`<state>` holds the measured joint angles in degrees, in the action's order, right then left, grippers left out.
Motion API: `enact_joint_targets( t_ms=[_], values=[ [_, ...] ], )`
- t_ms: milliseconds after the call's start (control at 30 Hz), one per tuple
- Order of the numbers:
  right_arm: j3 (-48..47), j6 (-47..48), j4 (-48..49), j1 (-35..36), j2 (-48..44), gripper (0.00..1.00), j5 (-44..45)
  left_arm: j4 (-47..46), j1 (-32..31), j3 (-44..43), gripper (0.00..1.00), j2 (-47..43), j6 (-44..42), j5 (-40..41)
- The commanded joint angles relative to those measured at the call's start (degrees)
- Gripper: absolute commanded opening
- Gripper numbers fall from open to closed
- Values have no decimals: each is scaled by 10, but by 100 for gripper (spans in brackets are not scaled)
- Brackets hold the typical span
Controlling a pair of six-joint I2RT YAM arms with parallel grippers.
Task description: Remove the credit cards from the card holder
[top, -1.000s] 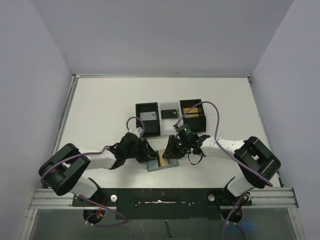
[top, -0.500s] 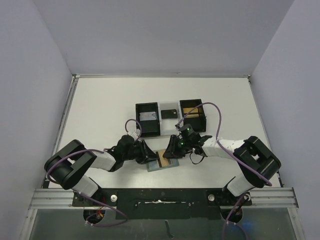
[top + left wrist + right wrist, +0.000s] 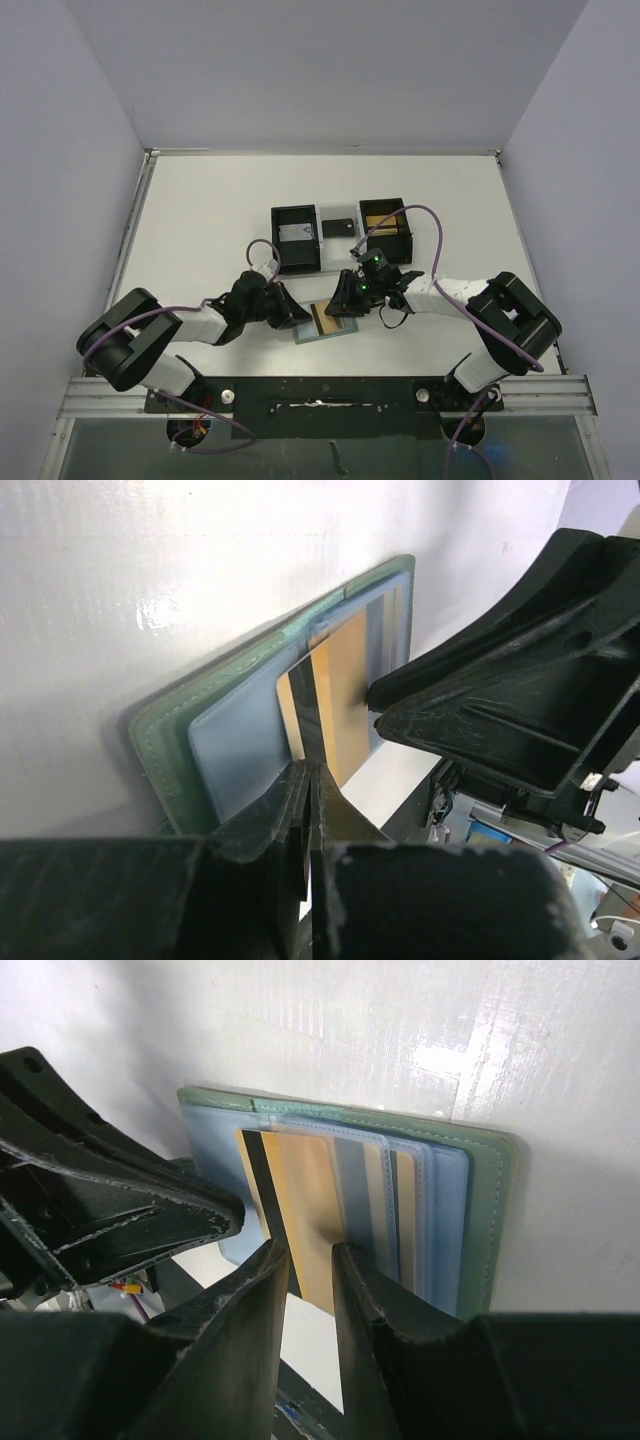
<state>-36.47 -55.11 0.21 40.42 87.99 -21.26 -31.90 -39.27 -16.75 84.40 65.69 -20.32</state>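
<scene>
Holder lies open on the table between the tools. Left tool has just closed, fingers together at the end of the gold card, grip unconfirmed; right tool stands slightly apart, tips on that card. Withdrawal not yet begun.

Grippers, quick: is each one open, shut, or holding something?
Left gripper: shut at the edge of the gold card; whether it grips cannot be told.
Right gripper: slightly open, fingers over that card.
</scene>
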Motion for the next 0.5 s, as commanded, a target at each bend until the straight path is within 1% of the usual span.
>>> enact_joint_targets(
  t_ms=[0,133,233,300,333,400,467],
  values=[
    [12,7,-15,1,9,28,22,35,5,-8,0,-42,-24,14],
    [10,9,-17,1,9,30,22,61,6,-6,0,-56,-31,24],
    [7,9,-18,2,10,30,22,58,6,-8,1,-49,-33,15],
    [5,9,-22,3,11,30,21,54,5,-15,17,-32,-32,8],
    [3,9,-21,5,12,30,17,49,3,-18,24,-24,-32,5],
    [-2,12,-23,9,13,30,12,52,-1,-27,33,-9,-31,2],
    [-7,14,-28,12,14,30,14,81,-8,-41,37,4,-38,10]
  ],
)
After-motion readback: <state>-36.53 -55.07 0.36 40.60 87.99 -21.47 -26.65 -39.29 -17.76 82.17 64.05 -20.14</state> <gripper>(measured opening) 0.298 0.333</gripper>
